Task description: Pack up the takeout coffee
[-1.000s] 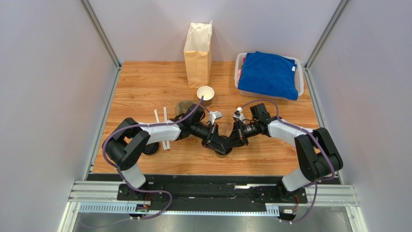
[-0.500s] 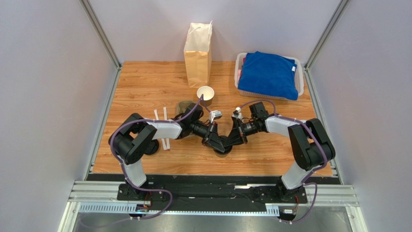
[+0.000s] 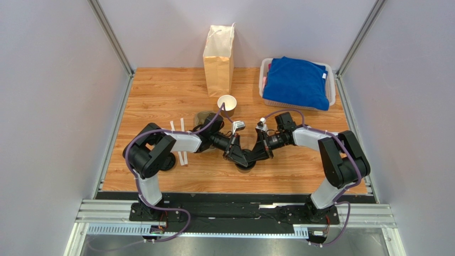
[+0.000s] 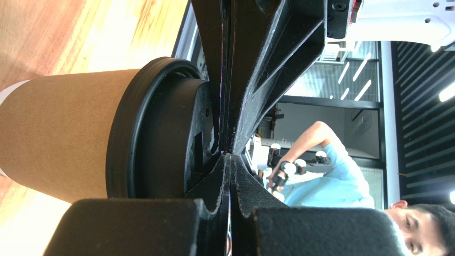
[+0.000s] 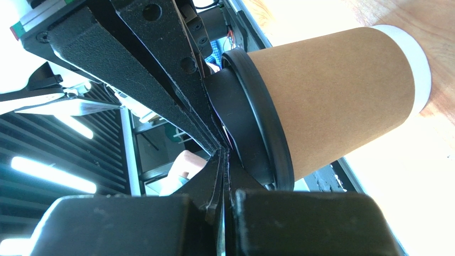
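Note:
The takeout coffee (image 3: pixel 245 167), a brown paper cup with a black lid, stands near the table's front middle, mostly hidden under both grippers. My left gripper (image 3: pixel 241 158) and right gripper (image 3: pixel 252 157) meet tip to tip over its lid, both shut with nothing between their jaws. The left wrist view has the cup (image 4: pixel 64 136) and its lid (image 4: pixel 160 133) just beside my shut left gripper (image 4: pixel 228 154). Seen from the right wrist, the cup (image 5: pixel 342 90) and lid (image 5: pixel 259 125) lie right against my shut right gripper (image 5: pixel 221 152).
A lidless brown cup (image 3: pixel 227 104) stands behind the grippers, and a tall paper bag (image 3: pixel 219 56) behind that. At the back right is a white basket (image 3: pixel 331 88) with a blue cloth (image 3: pixel 296 82). White sticks (image 3: pixel 179 140) and a dark lid (image 3: pixel 203 118) lie at the left.
Both arms' elbows have swung inward and the grippers have edged slightly away from the near edge, staying shut over the lidded cup.

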You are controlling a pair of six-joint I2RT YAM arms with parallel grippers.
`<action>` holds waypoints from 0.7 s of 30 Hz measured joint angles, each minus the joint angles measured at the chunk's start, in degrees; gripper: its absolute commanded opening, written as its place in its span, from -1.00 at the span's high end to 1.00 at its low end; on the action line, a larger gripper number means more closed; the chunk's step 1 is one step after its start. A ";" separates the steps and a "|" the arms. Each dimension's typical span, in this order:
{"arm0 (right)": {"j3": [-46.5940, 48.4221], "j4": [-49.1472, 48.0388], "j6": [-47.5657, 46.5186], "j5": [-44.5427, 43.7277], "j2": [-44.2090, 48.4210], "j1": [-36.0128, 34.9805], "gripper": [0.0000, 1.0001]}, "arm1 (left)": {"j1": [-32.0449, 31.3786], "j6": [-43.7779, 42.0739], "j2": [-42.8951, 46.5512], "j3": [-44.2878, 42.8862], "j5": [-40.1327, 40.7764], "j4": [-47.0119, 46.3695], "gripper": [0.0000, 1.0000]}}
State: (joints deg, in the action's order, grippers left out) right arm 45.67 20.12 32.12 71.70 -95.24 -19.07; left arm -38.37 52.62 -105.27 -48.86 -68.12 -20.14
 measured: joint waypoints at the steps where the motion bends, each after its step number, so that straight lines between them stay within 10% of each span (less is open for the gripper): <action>1: 0.15 0.33 -0.24 -0.09 0.04 -0.04 1.00 | 0.00 0.00 0.15 0.00 0.00 -0.02 1.00; 21: 8.11 8.17 -1.51 -8.90 19.67 -4.79 1.00 | 1.33 -4.37 18.49 -1.81 9.79 11.72 0.89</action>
State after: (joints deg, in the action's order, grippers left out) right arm 53.78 28.29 30.61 62.81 -75.57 -23.86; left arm -37.04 48.25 -86.78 -50.68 -58.33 -8.43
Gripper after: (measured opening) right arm 0.005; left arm 0.055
